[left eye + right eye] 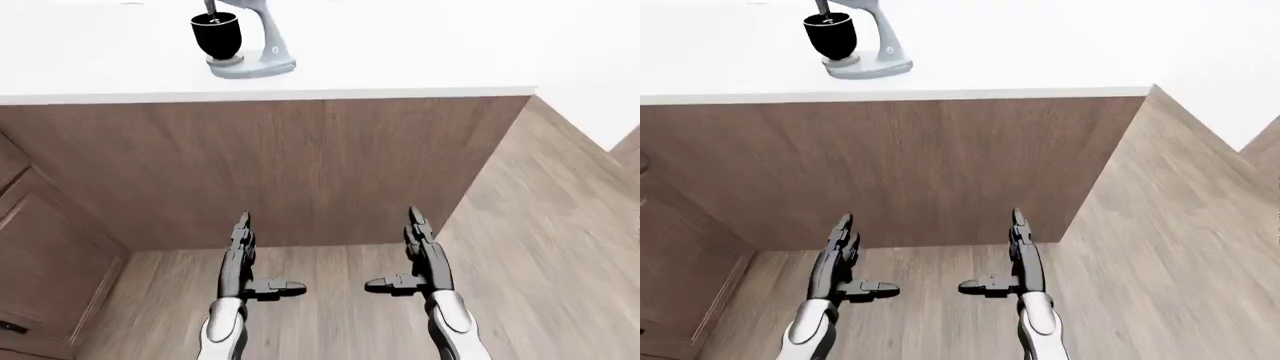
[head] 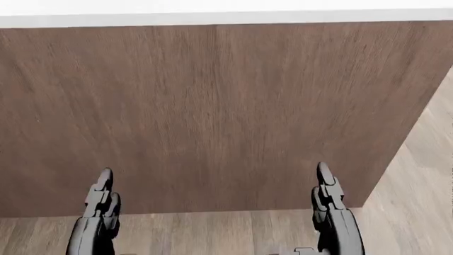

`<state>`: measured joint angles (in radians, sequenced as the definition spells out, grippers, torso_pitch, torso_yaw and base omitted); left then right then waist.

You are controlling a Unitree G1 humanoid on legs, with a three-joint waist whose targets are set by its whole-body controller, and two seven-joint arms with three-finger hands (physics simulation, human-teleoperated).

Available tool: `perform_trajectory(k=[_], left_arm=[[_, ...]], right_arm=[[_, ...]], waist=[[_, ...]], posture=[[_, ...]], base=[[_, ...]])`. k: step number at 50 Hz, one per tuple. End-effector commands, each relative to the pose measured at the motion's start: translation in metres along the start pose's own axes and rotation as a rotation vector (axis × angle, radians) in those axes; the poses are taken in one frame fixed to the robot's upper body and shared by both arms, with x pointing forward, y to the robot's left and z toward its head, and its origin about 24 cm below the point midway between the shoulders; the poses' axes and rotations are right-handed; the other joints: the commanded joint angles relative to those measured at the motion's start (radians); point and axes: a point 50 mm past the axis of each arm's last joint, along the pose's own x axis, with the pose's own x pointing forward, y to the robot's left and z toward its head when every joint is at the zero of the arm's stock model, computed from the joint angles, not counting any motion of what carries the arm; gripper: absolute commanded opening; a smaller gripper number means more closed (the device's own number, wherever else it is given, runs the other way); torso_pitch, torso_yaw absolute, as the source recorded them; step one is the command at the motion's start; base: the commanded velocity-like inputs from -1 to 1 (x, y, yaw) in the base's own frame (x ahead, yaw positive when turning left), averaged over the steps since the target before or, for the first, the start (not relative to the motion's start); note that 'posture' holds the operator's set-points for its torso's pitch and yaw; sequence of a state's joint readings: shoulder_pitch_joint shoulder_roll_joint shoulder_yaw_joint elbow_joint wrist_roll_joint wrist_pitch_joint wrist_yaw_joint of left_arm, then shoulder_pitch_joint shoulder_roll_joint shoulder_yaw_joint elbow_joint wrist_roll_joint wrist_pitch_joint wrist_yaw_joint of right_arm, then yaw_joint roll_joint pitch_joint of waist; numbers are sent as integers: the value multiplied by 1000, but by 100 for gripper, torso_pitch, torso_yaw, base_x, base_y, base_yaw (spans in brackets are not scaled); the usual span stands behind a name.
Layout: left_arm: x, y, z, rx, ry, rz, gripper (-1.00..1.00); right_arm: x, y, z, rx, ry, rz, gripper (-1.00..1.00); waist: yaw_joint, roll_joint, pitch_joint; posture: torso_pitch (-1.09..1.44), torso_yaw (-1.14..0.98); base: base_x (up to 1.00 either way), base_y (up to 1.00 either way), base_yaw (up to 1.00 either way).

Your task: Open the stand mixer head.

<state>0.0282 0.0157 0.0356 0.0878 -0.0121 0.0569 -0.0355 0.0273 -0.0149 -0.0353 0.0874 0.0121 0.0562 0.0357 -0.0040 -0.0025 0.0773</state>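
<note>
A grey stand mixer (image 1: 250,52) with a black bowl (image 1: 216,34) stands on the white counter (image 1: 400,52) at the top left of the left-eye view; its head is cut off by the top edge. It also shows in the right-eye view (image 1: 865,52). My left hand (image 1: 243,251) and right hand (image 1: 415,247) are held out low over the floor, fingers straight, thumbs pointing inward, both open and empty. They are well below and short of the counter top.
The wood side panel (image 1: 270,172) of the counter island faces me. Wood cabinets (image 1: 40,247) stand at the left. Wood floor (image 1: 540,247) runs past the island's right corner. The head view shows mostly the panel (image 2: 212,117).
</note>
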Motion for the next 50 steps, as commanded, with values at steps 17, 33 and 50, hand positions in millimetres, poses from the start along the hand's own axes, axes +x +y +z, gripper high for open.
perform_trajectory(k=[17,33,50], left_arm=[[5,-4,35,-25,-238,-19,100],[-45,3,174,-346,-778,-36,100],[-82,12,243,-456,-932,-73,100]], right_arm=[[-1,7,57,-8,-359,66,100],[-47,18,189,-57,-887,155,100],[-77,38,251,-130,-1035,223,100]], waist=[[7,-4,-84],[5,-3,-97],[3,10,-60]], posture=[[0,0],[0,0],[0,0]], base=[[0,0,0],[0,0,0],[0,0,0]])
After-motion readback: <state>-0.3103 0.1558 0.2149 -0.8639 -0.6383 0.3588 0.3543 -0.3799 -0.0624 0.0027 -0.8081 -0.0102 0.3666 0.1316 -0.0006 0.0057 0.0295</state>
